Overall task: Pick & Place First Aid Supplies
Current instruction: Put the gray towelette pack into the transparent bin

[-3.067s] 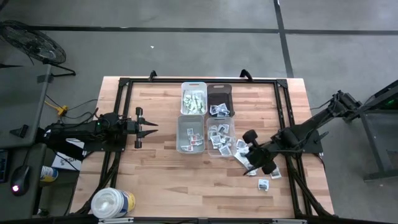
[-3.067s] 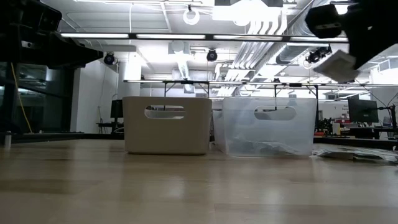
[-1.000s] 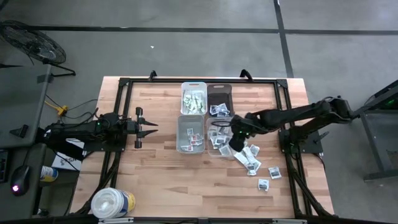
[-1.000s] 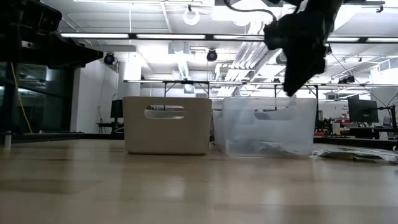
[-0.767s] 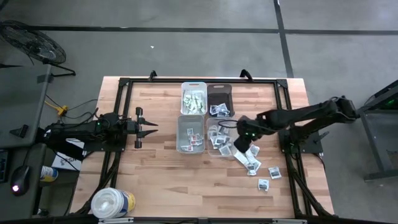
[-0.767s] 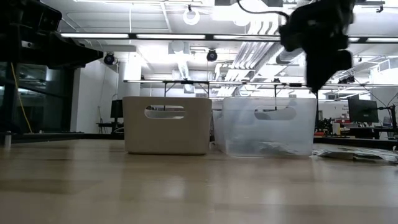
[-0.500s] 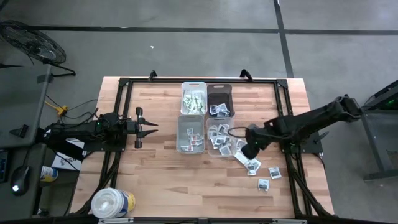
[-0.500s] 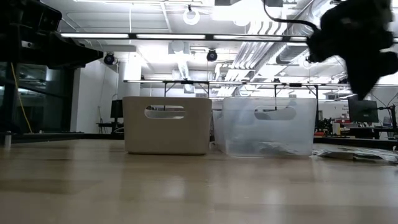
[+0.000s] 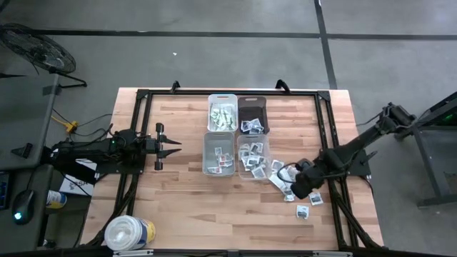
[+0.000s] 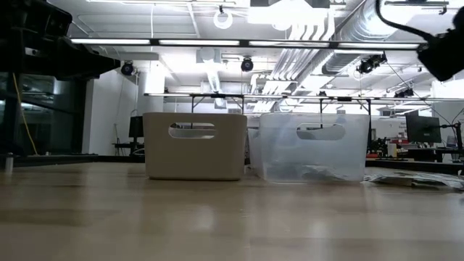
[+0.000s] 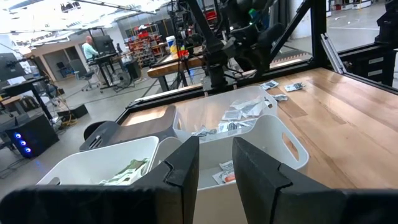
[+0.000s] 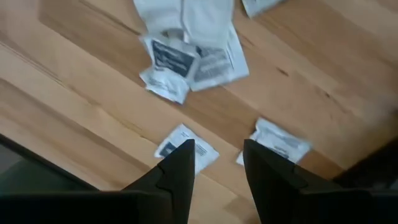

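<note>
The right claw (image 12: 214, 163), parted and empty, hovers over small white paper packets (image 12: 185, 148) beside the clear plastic bin (image 9: 253, 157); overlapping packets probably risk a double pick.

Two dark, jointed arms are seen, each ended by two flat black fingers (image 12: 177, 171); a thin black cable is looped beside the right gripper (image 9: 294, 187).

Overhead and table-level cameras share the bins (image 9: 235, 135).
</note>
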You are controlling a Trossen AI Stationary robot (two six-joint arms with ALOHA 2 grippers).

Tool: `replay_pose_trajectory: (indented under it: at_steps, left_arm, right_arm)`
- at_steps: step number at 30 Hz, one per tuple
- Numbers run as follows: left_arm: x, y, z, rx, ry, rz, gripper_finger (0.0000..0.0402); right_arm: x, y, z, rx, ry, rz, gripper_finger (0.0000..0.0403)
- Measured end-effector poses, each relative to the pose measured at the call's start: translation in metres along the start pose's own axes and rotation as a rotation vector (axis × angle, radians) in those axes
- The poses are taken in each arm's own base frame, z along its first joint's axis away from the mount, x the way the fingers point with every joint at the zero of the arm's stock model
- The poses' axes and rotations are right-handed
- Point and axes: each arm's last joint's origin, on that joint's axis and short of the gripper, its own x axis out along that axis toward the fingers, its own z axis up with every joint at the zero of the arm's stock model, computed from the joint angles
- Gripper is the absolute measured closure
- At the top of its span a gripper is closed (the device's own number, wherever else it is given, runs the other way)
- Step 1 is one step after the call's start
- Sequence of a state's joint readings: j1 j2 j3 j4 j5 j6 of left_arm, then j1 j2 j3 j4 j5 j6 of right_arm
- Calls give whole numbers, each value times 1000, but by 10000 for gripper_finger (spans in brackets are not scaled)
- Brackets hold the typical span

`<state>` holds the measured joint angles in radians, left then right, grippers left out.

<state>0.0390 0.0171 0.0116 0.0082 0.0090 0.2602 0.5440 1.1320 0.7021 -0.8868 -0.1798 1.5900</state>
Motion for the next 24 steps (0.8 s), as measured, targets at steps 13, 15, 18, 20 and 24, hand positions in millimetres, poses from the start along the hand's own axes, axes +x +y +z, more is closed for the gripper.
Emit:
replay_pose_trajectory:
  at_steps: [13,15,18,20,24]
  left_arm:
    - [0,0,0,0,0,0,305]
    - [0,0,0,0,0,0,305]
    - [0,0,0,0,0,0,305]
    - [0,0,0,0,0,0,305]
    - [0,0,0,0,0,0,305]
  right_arm:
    - [7,-10,-48,69,-63,-32,272]
    - [8,-12,-53,77,-67,-32,272]
    - [9,-13,-58,81,-67,-32,272]
    - [10,-13,-59,82,-68,-40,272]
    - [16,-5,-61,77,-54,0,272]
